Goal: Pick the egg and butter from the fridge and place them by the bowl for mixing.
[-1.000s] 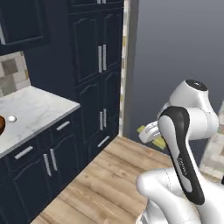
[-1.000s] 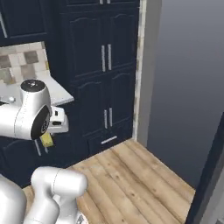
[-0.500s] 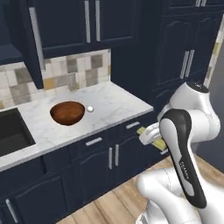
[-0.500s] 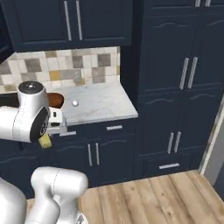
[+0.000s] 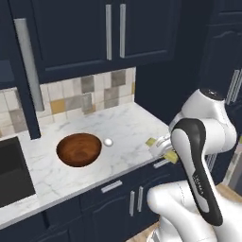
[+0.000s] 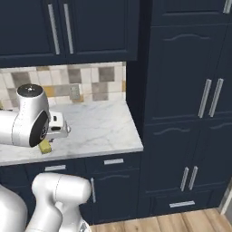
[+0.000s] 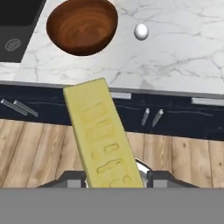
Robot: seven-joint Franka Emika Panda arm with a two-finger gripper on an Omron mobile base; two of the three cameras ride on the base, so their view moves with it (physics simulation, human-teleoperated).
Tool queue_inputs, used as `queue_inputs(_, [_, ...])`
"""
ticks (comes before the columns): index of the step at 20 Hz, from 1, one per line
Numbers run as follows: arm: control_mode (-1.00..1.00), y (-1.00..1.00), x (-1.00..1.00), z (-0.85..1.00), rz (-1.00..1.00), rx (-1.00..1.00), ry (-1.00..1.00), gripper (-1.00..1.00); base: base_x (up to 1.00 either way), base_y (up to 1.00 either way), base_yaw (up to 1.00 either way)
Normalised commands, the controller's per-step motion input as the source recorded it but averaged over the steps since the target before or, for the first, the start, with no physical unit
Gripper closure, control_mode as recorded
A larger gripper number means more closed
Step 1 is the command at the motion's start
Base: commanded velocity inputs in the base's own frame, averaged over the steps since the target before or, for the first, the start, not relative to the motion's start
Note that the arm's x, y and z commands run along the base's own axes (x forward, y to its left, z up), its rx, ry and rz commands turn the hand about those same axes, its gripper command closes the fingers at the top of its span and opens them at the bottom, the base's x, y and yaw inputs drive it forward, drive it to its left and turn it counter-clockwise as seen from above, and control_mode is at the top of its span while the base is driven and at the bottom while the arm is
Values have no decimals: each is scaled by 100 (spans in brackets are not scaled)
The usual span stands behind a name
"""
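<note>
Swinging round from the cabinets, the base now faces the counter [image 5: 127, 127]; the tool [image 7: 114, 177] clamps the butter [image 7: 103, 135], bowl [image 7: 82, 25] at eleven o'clock, egg [image 7: 141, 31] beside. Released short, butter hits floor.

The bowl [image 5: 79, 149] is round, wide and glossy reddish-brown with a wood-grain look; it sits upright and empty on the marble worktop [image 5: 118, 127]. The egg [image 5: 108, 142], a small plain white ball, lies on the worktop just beside the bowl's rim, apart from it. The butter [image 7: 105, 141], a flat pale-yellow stick, is clamped in the pincer [image 7: 114, 178], raised above the floor in front of the worktop's edge.
</note>
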Motion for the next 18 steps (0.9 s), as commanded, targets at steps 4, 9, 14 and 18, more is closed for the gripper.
queue_inputs(4, [100,0,0,0,0,0,0,100,82,-9,11])
queue_inputs(9, [100,0,0,0,0,0,0,100,93,0,11])
queue_inputs(14, [-100,1,11,-19,10,-3,5,100,36,3,10])
queue_inputs(18, [-100,3,55,-58,28,-9,15,100,0,0,0])
